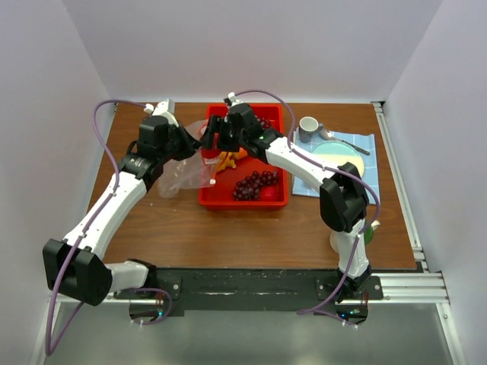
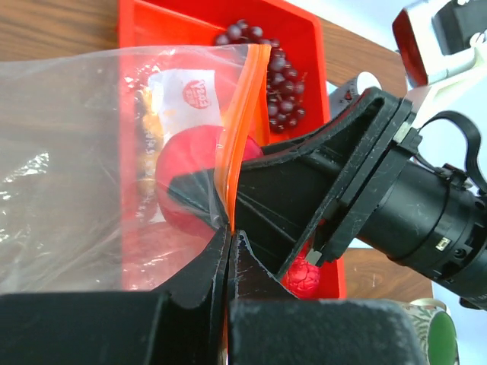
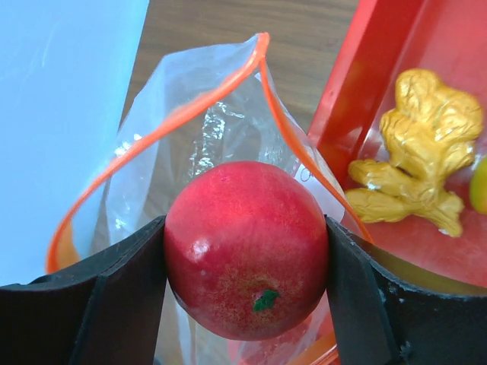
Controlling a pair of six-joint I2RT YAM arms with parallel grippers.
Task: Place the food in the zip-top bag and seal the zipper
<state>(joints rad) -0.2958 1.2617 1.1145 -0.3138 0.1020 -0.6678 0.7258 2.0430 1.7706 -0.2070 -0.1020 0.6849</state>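
Observation:
The clear zip-top bag [image 1: 181, 176] lies left of the red tray, its mouth held open towards the tray. My left gripper [image 1: 192, 141] is shut on the bag's orange-red zipper [image 2: 242, 114] at the mouth edge [image 2: 228, 226]. My right gripper [image 3: 245, 228] is shut on a round red fruit [image 3: 243, 266] and holds it right at the open mouth of the bag [image 3: 190, 137]. The fruit shows through the plastic in the left wrist view [image 2: 194, 179]. A lumpy yellow-orange cluster [image 3: 418, 152], purple grape bunches [image 1: 255, 185] and a bumpy red fruit [image 2: 303, 277] lie in the tray.
The red tray [image 1: 280, 199] stands at the table's middle back. To its right are a grey mug [image 1: 308, 129], a spoon [image 1: 346, 144] and a yellow-green plate [image 1: 338, 158] on a blue cloth. Both arms crowd the tray's left rim.

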